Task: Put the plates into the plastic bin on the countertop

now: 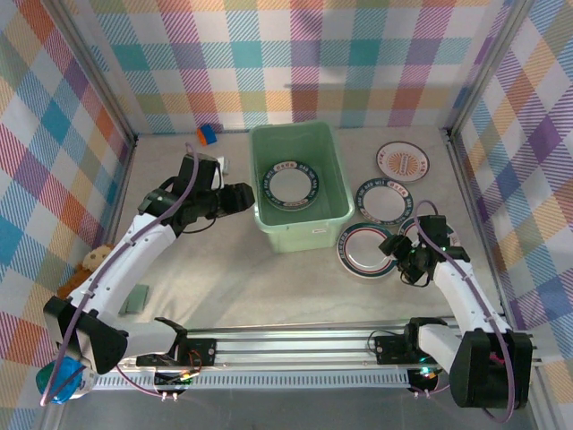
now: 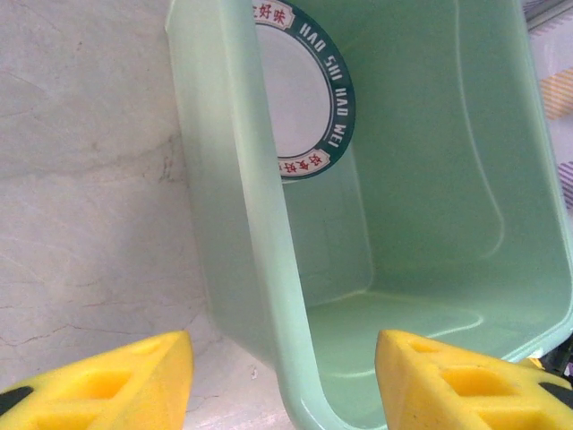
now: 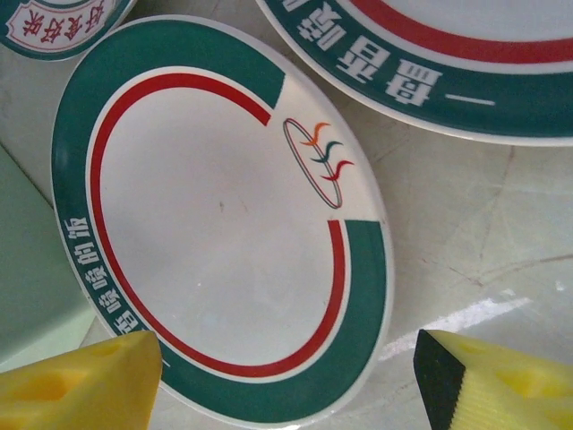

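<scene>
Both empty: left gripper [image 2: 282, 381] half-open astride the mint-green plastic bin [image 2: 430, 179] wall, steadying it I guess; right gripper [image 3: 286, 385] wide around a teal-rimmed round white plate [image 3: 224, 224] for pickup.

Left wrist: bin plate [image 2: 295, 98], inside plastic bin [image 2: 224, 224]. Teal rim reads "HAO SHI HAO WEI" in white at 3 o'clock. Red Chinese characters sit in white panels at 12 and 5 o'clock, the top panel ending 好味.

Right wrist: red-ringed plate [image 3: 219, 233] has white Chinese characters on its rim at 8 o'clock, not surely readable. Upper plate [image 3: 421, 90] has white characters, upside down.
</scene>
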You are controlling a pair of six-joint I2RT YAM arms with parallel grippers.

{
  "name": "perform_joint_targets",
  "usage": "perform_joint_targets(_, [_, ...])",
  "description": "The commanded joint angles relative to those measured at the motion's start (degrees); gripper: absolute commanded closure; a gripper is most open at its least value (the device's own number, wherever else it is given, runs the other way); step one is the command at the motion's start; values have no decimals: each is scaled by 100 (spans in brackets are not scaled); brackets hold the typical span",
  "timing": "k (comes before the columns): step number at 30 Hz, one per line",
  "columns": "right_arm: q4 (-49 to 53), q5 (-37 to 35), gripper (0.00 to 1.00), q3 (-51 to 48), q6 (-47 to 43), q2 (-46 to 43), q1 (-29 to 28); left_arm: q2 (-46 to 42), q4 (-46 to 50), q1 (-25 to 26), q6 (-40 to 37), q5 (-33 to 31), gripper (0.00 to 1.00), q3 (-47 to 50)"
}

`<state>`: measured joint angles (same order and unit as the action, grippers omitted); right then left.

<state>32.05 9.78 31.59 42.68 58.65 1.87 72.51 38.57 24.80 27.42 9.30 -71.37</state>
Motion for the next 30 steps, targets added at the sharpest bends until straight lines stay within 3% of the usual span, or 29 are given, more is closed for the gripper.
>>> perform_joint_targets(1, [-290,134,25,-36,-145,241,27,87,-164,43,34,-77,44,95])
perform_joint_targets(8, [-162,-115,29,41,-216,568,25,180,-202,43,20,-54,44,39])
perform_joint_targets(30, [-1172,37,47,-318,-127,1109,30,158,-279,63,141,-51,44,39])
